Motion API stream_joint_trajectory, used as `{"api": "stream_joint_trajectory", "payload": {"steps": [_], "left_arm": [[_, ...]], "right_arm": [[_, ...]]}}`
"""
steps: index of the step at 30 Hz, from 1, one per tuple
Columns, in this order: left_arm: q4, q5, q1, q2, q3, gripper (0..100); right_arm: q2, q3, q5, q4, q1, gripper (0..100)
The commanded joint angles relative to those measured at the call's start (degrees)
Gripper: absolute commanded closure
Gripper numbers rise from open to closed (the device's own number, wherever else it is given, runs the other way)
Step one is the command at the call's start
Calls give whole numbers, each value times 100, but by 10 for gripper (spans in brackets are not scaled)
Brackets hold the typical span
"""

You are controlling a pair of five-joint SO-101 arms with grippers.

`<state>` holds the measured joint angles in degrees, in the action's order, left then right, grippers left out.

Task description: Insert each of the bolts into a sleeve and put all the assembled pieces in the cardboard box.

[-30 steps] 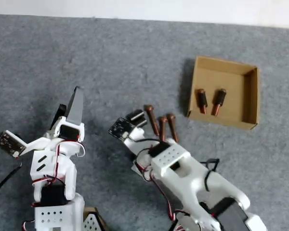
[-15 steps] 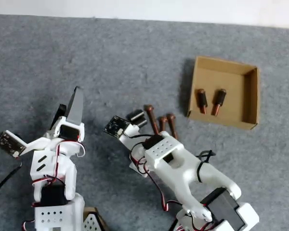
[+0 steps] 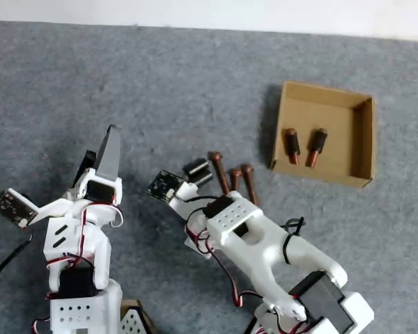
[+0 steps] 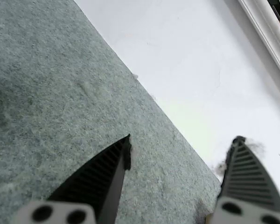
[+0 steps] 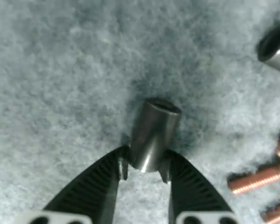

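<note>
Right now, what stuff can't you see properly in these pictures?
- High view: the right arm hides the lower ends of the three bolts.
- High view: that arm's wrist covers the right end effector's grip on the sleeve.
- Right wrist view: the edge cuts off a second sleeve and the bolts.
- High view: the assembled pieces in the cardboard box are too small to judge bolt depth.
</note>
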<state>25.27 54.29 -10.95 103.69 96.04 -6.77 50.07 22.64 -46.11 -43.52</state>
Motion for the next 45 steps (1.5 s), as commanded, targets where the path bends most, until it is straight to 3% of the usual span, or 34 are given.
{"api": "stream_joint_trajectory", "payload": {"steps": [1, 15, 25, 34, 45], "left_arm": [[-26, 44, -31, 84, 119, 691], [-35, 44, -31, 84, 119, 691], [-35, 44, -31, 84, 119, 691], [-35, 44, -31, 84, 119, 691], [-35, 44, -31, 84, 119, 691]], "right_arm": [[136, -154, 35, 48, -4, 875], [180, -110, 35, 1341, -13, 875], [119, -92, 35, 1305, -40, 875], [127, -154, 70, -295, -31, 875], [110, -585, 53, -1244, -31, 875]]}}
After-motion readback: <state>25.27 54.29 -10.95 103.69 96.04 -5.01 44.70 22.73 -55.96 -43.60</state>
